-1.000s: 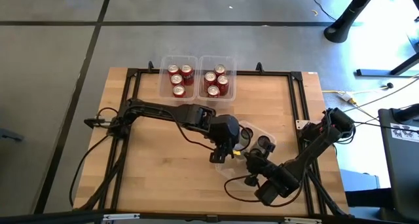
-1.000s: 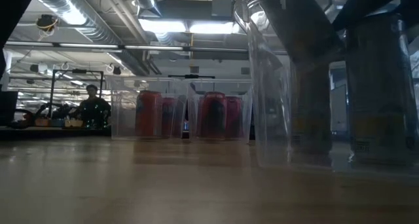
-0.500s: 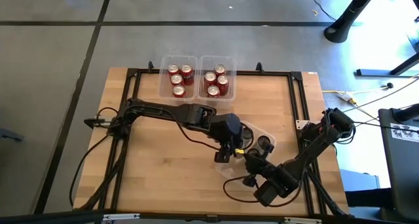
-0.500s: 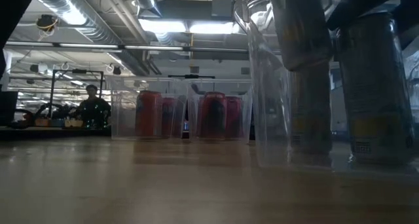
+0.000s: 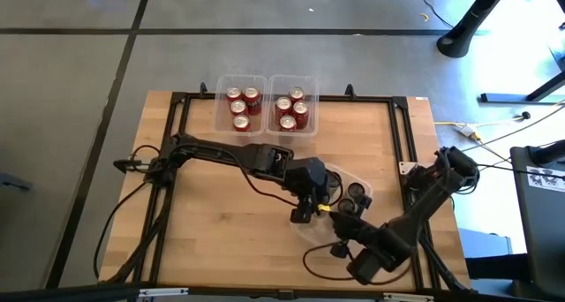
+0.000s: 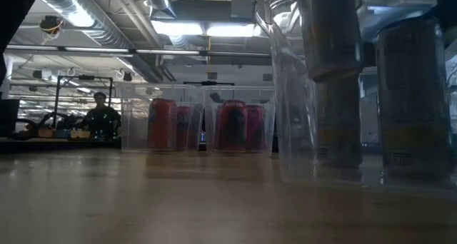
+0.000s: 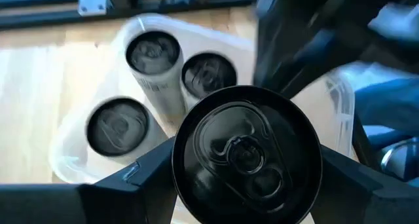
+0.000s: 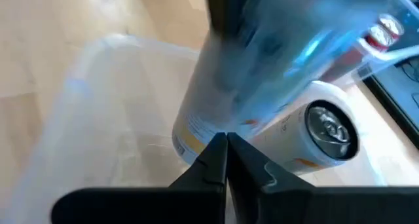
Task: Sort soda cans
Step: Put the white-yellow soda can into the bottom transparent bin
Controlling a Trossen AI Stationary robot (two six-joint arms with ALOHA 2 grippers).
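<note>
My left gripper (image 5: 311,196) is shut on a dark grey can (image 7: 245,155) and hangs over a clear bin (image 5: 364,185) at the table's right middle. Three more dark cans (image 7: 152,54) stand upright on that bin's floor. In the low view the held can (image 6: 330,30) floats above the standing ones (image 6: 414,101). My right gripper (image 8: 226,149) is shut, its tips over the bin's middle, by the held can. Red cans (image 5: 240,106) stand in two clear bins at the far edge. My left gripper pinches the dark can's side wall just below its top rim (image 7: 186,178), one finger (image 7: 141,175) on each side, coming from above and pointing down. The can hangs upright, lifted clear of the bin floor. My right gripper: whether its tips touch the held can, I cannot tell.
The two far bins of red cans (image 6: 163,123) stand side by side between the black frame rails (image 5: 265,97). Bare wood lies left of the near bin (image 5: 221,222). Both arms crowd the near bin. A person (image 6: 100,115) sits in the room beyond the table.
My left gripper, still shut on the dark can, has drifted a little toward the table's right and near edge, farther over the bin. The right arm has drawn back slightly toward the near edge.
</note>
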